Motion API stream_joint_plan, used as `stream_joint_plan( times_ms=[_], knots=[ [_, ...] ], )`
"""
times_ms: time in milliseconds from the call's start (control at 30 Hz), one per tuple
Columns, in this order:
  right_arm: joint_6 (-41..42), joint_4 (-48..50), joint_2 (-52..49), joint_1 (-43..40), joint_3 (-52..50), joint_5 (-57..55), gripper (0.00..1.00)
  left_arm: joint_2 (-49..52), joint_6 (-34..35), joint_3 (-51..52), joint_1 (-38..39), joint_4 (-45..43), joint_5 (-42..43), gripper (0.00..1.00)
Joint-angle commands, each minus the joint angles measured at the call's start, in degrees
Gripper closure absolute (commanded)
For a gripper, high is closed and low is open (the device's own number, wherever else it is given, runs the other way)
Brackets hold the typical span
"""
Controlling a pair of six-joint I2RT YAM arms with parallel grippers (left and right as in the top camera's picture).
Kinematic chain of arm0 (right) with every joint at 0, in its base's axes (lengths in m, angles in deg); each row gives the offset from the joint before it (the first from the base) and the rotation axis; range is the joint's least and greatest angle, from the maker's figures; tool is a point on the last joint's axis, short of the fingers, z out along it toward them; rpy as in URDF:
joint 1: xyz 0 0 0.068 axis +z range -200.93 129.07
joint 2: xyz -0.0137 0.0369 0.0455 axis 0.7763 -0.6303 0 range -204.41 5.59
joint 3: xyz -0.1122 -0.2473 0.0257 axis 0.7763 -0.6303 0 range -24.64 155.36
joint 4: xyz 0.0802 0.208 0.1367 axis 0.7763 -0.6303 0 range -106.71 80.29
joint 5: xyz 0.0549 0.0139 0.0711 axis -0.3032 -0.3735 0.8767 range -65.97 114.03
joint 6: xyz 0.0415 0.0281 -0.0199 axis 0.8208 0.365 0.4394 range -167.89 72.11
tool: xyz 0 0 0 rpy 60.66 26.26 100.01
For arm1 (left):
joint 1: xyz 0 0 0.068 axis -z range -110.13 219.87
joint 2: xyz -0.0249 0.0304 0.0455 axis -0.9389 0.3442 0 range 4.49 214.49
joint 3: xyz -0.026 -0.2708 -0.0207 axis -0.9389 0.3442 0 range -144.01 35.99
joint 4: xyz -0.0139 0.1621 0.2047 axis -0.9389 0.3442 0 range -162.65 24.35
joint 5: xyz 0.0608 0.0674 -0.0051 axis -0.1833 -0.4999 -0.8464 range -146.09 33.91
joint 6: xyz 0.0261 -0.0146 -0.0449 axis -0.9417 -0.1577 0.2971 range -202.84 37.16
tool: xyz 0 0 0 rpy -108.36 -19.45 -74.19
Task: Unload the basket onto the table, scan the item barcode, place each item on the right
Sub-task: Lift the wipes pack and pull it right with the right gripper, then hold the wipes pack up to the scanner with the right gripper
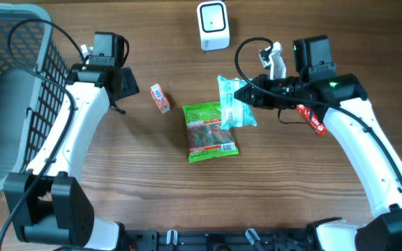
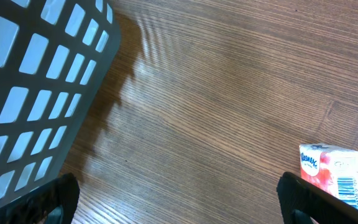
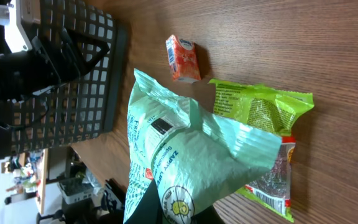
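Roughly mid-task, judging from the layout. Gripping the mint-green packet (image 1: 230, 104) with the right gripper (image 1: 247, 93), clenched hard on one edge. Holding it below and slightly right of the scanner (image 1: 213, 26), well apart from it and partly overlapping the green snack bag (image 1: 209, 132). Apparently lifted clear of the table, going by the right wrist view.

Done so far, as a judgement: item picked. No sign of a read.

Left to do, probably:
- carry the packet up to the scanner
- turn the barcode to the scanner face
- get the read, then put the packet away

Dark printed patch on the packet in the right wrist view, possibly the code; too small to confirm. Cannot tell whether facing the scanner.

Nothing in the left gripper (image 1: 123, 87): spread wide, grasping nothing, hovering down-left of the scanner, between it and the basket (image 1: 5, 42).

Lying on the table, not handled:
- green snack bag, straight below the scanner
- small orange-pink pack (image 1: 160, 97), below-left of the scanner, just beside the left gripper
- red wrapper (image 1: 313, 120), below-right of the scanner, partly under the right arm

Containers: only one, the grey mesh basket, far left of the scanner at the table edge. Nothing seen on the visible part of its floor.
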Motion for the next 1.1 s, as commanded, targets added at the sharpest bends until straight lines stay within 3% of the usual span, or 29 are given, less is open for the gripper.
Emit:
stream_joint_plan(
  times_ms=[0, 167, 333, 500, 567, 633, 800, 1067],
  knots=[
    [-2.56, -0.81, 0.09, -0.22, 1.46, -0.96, 0.96, -0.33, -0.70, 0.07, -0.20, -0.07, -0.72, 0.00],
    [-5.11, -12.24, 0.00, -0.31, 15.10, -18.16, 0.95, -0.33, -0.70, 0.07, -0.20, -0.07, -0.74, 0.00],
    [-9.14, -24.70, -4.70, -0.31, 38.12, -32.33, 0.96, -0.33, -0.70, 0.07, -0.20, -0.07, -0.72, 0.00],
    [-11.76, -27.04, -14.16, 0.50, 54.23, -41.48, 0.96, -0.33, -0.70, 0.07, -0.20, -0.07, -0.72, 0.00],
    [-14.88, -24.30, -17.14, 2.38, 54.99, -46.18, 0.96, -0.31, -0.70, 0.07, -0.20, -0.07, -0.72, 0.00],
    [-16.39, -20.46, -20.74, 5.99, 54.99, -57.79, 0.95, -0.33, -0.70, 0.07, -0.20, -0.07, -0.74, 0.00],
    [-27.89, -7.15, -30.86, 15.67, 54.99, -75.71, 0.96, -0.33, -0.70, 0.07, -0.20, -0.07, -0.72, 0.00],
    [-50.07, 21.62, -48.48, 22.71, 54.97, -98.07, 0.96, -0.31, -0.70, 0.07, -0.20, -0.07, -0.72, 0.00]
  ],
)
